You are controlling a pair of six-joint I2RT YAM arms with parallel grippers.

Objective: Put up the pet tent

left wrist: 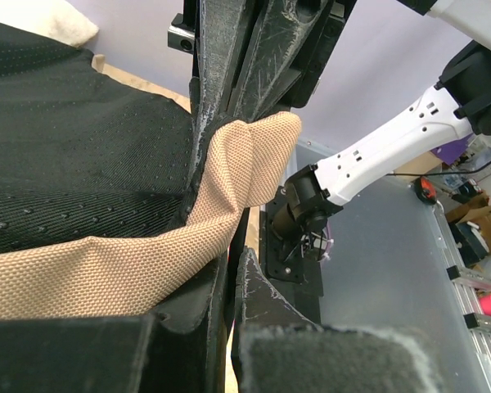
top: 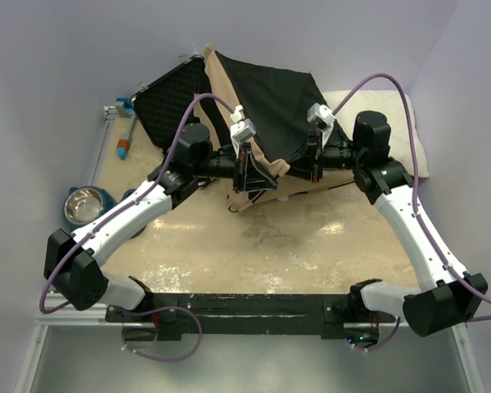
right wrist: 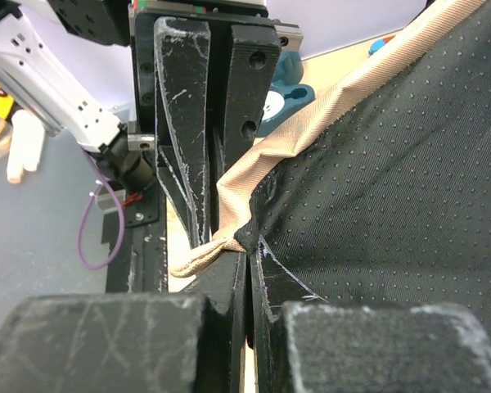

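The left gripper (top: 251,173) was pinched tight on a tan fold of the pet tent (top: 272,100), and the right gripper (top: 314,167) on its tan hem. The tent hung between the 2, over the far middle of the table (top: 295,246).

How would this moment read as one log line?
left pincer: shut on tan canvas pet tent | right pincer: shut on tent

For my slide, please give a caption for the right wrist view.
Right claw shut on the tan hem of the pet tent, beside its black dotted floor panel.
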